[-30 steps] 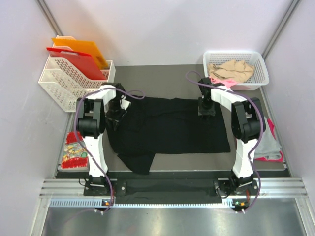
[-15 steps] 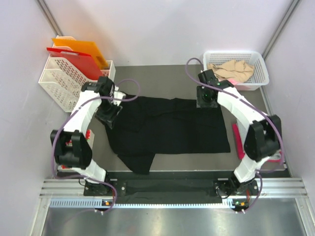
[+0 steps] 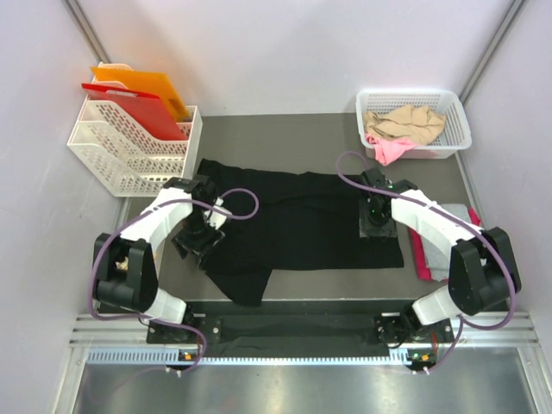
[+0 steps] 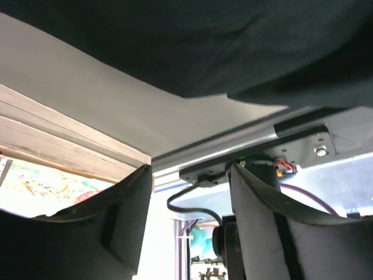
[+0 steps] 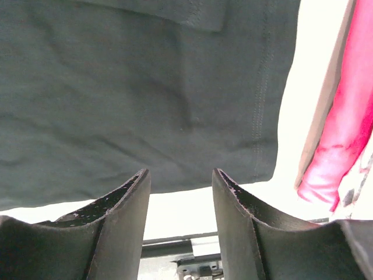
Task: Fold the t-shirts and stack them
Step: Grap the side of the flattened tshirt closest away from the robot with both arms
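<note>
1. Nearest: black t-shirt (image 3: 302,224), spread flat on the surface (image 3: 285,138), one sleeve (image 3: 246,285) trailing loose off its near-left corner.
2. At the black t-shirt's left edge: left claw (image 3: 197,240), fingers apart with nothing between them. In its wrist view, the cloth's edge, bare surface and the metal frame rail ahead.
3. Over the black t-shirt's near-right corner: right claw (image 3: 377,226), part open and gripping nothing, with hem and side seam just ahead in its wrist view. Hovering above the cloth, not touching it.
4. Judged on handling: light, limp cloth, quick to drape and wrinkle, with no stiffness to push against. Best pinched at the hem corners or shoulders, both sides lifted together to keep the fold square. Sleeve probably to be tucked in first.
5. Just right of the black t-shirt: grey shirt (image 3: 457,213) and magenta shirt (image 3: 421,259), together, partly hidden under the right arm.
6. Beyond the black t-shirt's far-right corner: white basket (image 3: 405,93) holding a beige shirt (image 3: 405,123) and a pink shirt (image 3: 390,149). Beyond its far-left corner: rack (image 3: 129,151) with red folder (image 3: 129,108) and orange folder (image 3: 147,86).
</note>
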Controlling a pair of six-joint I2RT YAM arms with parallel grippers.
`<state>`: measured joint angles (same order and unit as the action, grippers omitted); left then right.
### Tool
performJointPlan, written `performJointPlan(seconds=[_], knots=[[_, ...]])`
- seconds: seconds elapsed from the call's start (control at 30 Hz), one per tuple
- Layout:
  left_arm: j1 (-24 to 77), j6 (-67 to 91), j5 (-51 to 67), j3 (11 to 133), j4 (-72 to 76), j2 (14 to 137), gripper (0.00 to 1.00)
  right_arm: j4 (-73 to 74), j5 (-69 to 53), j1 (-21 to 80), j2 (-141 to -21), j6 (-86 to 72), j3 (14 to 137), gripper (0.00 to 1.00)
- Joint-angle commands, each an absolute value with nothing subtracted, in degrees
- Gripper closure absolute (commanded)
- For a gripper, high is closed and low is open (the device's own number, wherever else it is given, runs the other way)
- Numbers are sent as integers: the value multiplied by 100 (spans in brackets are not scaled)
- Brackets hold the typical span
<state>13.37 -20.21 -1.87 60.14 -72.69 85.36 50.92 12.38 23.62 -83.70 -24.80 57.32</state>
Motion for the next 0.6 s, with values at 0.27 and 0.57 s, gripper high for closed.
performJointPlan(seconds=[0.27,0.57], knots=[[1292,-1459,-413,5502,-5854,9079,29,4957,1538,1759,-8174,-2408,5494,51],[1195,-1310,-475,5985,-5564,9720,31,4922,1477,1433,-8077,-2320,5431,50]])
